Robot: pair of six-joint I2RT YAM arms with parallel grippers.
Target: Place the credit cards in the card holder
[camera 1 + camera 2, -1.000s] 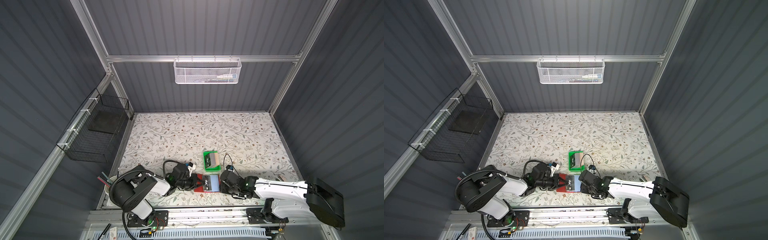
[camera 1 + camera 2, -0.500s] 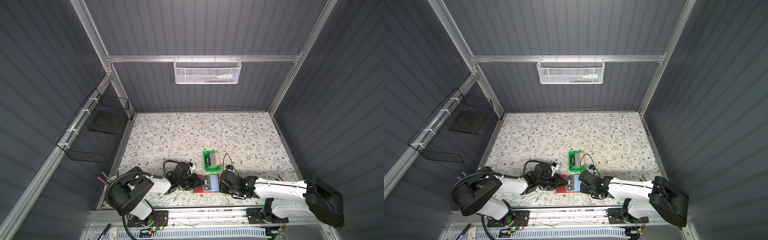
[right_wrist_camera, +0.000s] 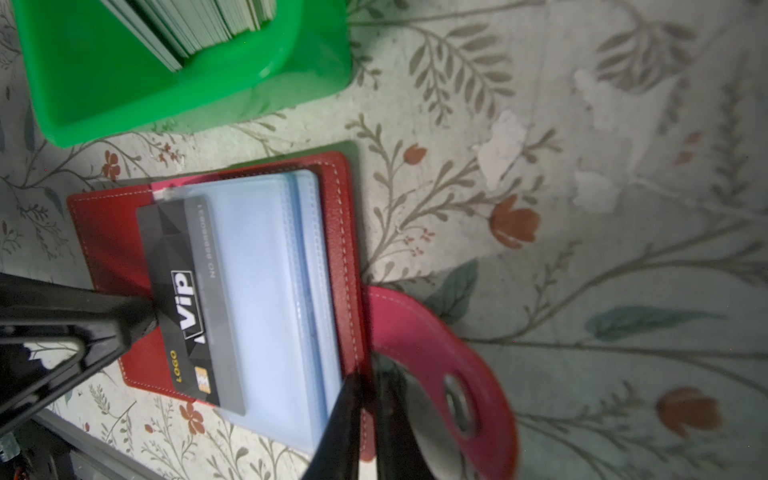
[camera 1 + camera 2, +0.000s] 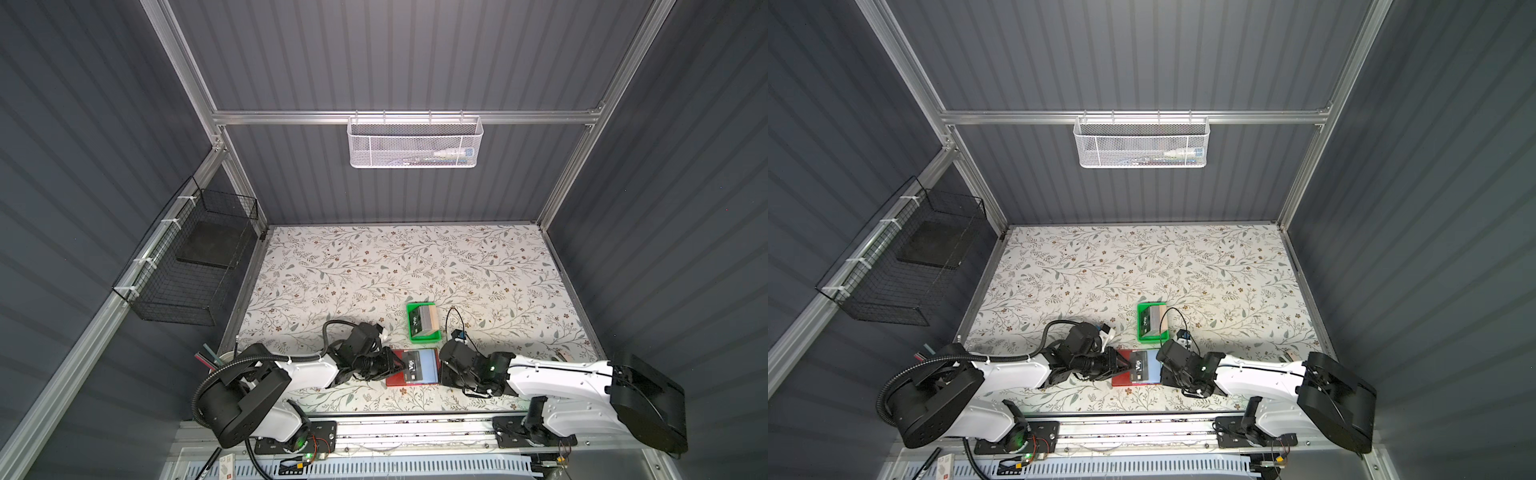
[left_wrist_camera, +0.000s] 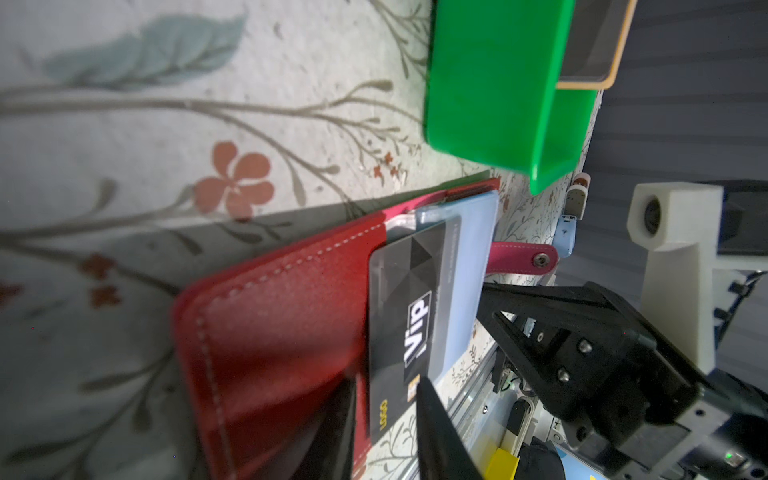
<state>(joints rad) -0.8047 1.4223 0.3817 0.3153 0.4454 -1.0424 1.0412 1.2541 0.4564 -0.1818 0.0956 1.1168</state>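
Left fingers (image 5: 436, 436) wider now; Vip card (image 4: 415, 365) lengthwise front-to-back in card holder (image 4: 395, 379)

The left gripper (image 4: 398, 365) has eased its jaws apart (only a little) around the black Vip card (image 4: 414, 366) at the card holder (image 4: 409, 384); its hand sits as high as before.

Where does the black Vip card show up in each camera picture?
In a top view: black Vip card on the card holder, near the front edge.
In a top view: same place.
Left wrist: mid-picture, partly in a clear sleeve.
Right wrist: on the holder.
Shared landmark: green tray, just beyond the holder.
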